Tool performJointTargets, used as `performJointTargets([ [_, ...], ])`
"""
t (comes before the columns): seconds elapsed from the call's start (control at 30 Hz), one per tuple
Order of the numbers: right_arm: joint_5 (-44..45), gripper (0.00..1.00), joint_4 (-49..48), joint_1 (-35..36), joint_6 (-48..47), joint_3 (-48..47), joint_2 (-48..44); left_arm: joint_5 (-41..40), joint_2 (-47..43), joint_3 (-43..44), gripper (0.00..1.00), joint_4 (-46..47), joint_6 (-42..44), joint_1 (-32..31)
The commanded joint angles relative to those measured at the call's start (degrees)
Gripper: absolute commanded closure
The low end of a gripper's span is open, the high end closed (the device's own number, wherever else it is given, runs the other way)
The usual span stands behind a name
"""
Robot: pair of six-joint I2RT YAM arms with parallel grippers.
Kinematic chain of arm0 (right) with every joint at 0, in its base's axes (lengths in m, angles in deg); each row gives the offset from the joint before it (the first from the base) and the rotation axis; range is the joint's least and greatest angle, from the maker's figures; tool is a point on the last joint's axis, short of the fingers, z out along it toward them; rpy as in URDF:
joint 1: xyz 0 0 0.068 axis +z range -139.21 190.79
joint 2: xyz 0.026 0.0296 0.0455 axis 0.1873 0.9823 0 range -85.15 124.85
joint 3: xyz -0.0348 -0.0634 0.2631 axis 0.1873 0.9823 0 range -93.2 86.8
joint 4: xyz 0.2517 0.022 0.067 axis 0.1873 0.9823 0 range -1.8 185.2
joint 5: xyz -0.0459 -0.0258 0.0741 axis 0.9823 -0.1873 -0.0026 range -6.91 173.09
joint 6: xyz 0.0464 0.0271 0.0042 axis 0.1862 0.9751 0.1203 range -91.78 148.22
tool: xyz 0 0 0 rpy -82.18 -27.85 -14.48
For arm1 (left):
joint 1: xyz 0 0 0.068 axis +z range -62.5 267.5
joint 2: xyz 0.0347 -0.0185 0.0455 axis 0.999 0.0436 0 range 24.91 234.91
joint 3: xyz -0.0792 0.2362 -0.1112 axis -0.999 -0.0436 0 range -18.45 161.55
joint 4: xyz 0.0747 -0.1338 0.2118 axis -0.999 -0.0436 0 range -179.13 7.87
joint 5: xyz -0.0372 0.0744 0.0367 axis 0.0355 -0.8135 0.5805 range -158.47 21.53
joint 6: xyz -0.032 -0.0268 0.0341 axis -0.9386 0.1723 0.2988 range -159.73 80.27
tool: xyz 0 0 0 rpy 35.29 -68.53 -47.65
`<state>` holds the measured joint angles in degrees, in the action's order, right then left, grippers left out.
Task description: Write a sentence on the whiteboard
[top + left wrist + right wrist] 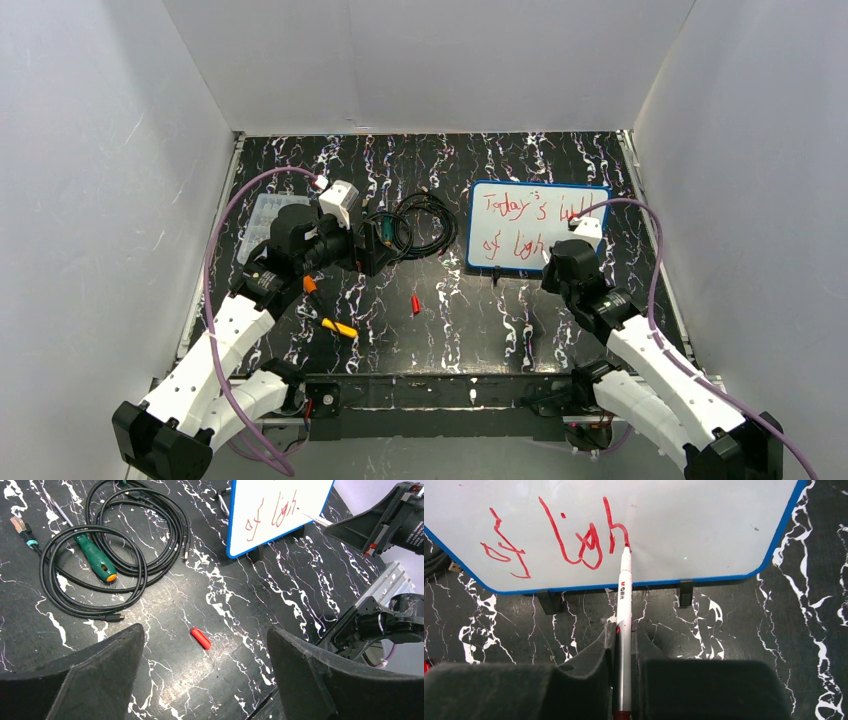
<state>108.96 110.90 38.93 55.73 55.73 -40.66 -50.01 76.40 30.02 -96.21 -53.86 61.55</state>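
Observation:
The whiteboard (537,207) with its blue frame stands at the back right; it also shows in the left wrist view (270,502) and the right wrist view (684,520). The red sentence (528,207) reads "Today's" and a partly hidden word on top and "of ligh" (574,540) below. My right gripper (624,635) is shut on a white marker (624,595) whose red tip touches the board at the end of the "h". My left gripper (205,632) is open and empty above the table, behind and to the left of a red marker cap (201,638).
A coiled black cable (425,225) with a green-handled screwdriver (95,557) lies left of the board. A clear plastic box (262,218) sits at the far left. An orange and yellow tool (338,327) and the red cap (415,304) lie mid-table.

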Motion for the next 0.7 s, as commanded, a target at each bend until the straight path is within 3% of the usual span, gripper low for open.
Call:
performJointTargets([
  [0.0,2.69,0.99,-1.01,-0.19,-1.87,-2.05,-1.09,0.79,-1.19,-0.30,0.09,0.20,-0.02,0.38],
  [0.4,2.97,0.99,-5.11,-0.28,-4.81,-2.77,1.41,0.78,-1.21,-0.30,0.09,0.11,-0.04,0.38],
  [0.67,7.52,0.99,-2.38,-0.91,-4.76,-3.28,1.61,0.79,-1.27,-0.31,0.09,0.16,-0.02,0.38],
])
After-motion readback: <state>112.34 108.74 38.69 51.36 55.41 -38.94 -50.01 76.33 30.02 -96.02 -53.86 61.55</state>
